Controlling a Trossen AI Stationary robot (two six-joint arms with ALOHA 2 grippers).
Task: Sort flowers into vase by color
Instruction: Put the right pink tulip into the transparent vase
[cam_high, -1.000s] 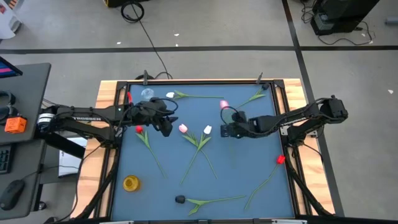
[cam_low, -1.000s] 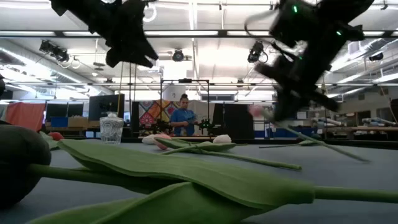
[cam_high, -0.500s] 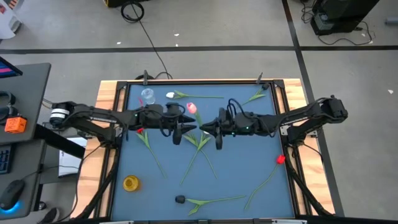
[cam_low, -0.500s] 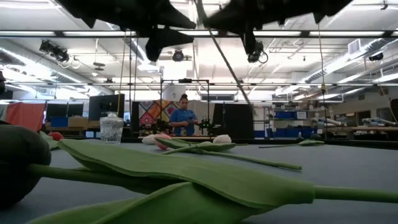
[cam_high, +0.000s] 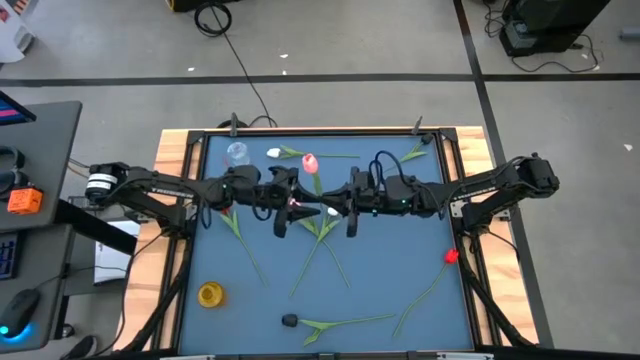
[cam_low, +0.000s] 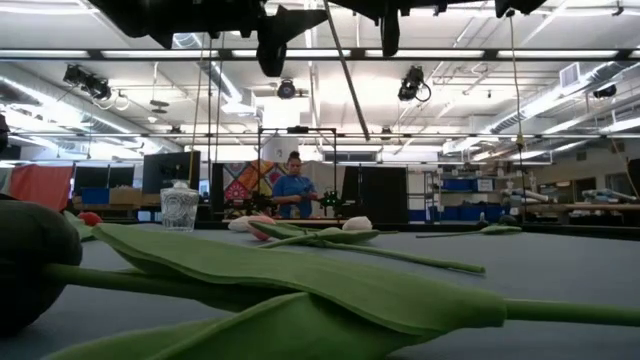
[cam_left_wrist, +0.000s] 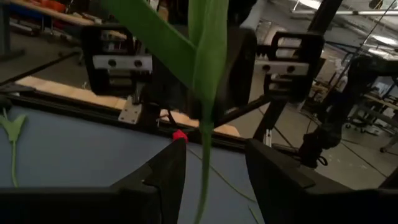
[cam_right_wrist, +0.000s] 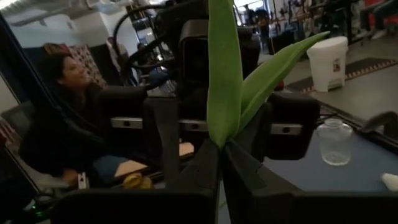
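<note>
Above the middle of the blue surface (cam_high: 400, 255) the right hand (cam_high: 338, 210) is pinched tight on the stem of a pink tulip (cam_high: 310, 162), whose bud stands toward the far side, while the left hand (cam_high: 287, 205) faces it with fingers (cam_left_wrist: 169, 177) parted either side of the same stem, not closed on it. The flower looks feather-light, its thin stem springy and its leaves (cam_right_wrist: 225, 81) floppy, so I judge a grip low on the bare stem safest. The clear vase (cam_high: 237, 152) waits far left, the yellow vase (cam_high: 211, 294) near left, other tulips scattered flat.
</note>
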